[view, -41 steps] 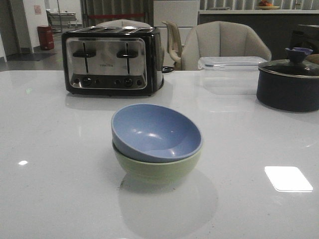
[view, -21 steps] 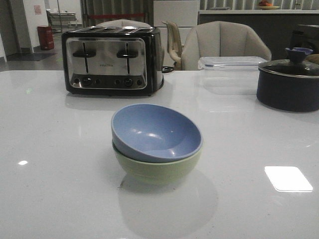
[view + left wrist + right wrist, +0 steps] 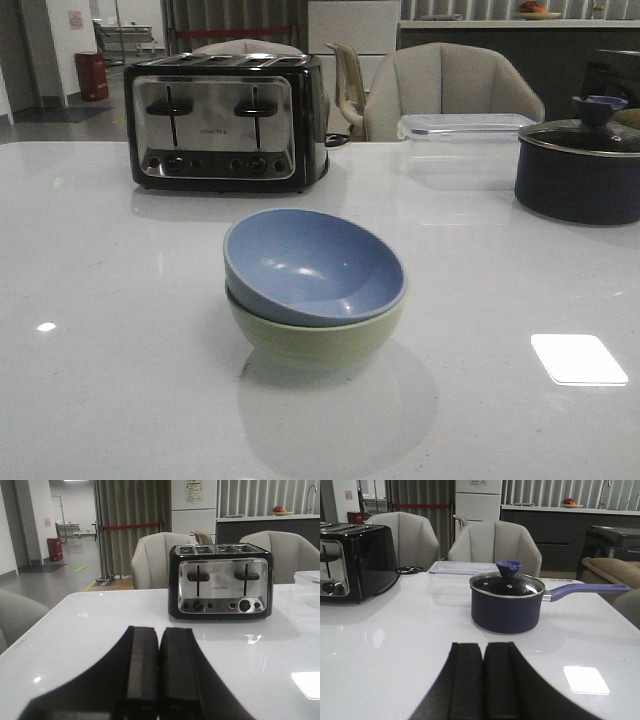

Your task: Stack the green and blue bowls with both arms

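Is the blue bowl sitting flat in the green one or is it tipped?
Tipped. The blue bowl rests inside the green bowl with its rim higher on the left, its opening leaning toward the right front.

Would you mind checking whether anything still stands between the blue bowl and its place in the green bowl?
Nothing visible does. The blue bowl already sits nested in the green bowl, slightly tilted. The toaster and the lidded pot stand farther back on the table, apart from the stack. Both grippers are shut and empty.
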